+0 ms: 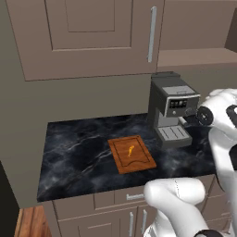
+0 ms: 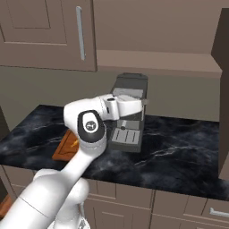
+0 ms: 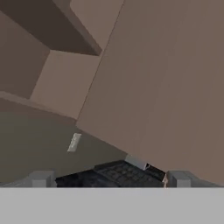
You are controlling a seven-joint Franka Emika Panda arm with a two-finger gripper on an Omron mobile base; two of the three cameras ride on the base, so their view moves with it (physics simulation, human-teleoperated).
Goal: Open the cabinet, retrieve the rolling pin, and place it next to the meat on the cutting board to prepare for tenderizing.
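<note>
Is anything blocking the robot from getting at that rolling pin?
Yes. The cabinet door is shut, handle untouched, so whatever is inside stays hidden. The cutting board has bare space beside the meat.

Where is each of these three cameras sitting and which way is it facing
Left base view: behind the arm on its left, looking down at the cutting board with the meat, the coffee machine and the closed cabinet; arm at lower right.
Right base view: behind on the right, same counter; arm from lower left, covering most of the board.
Hand view: on the hand, tilted up at cabinet undersides.
Both base views share board, machine, cabinet handle.
</note>
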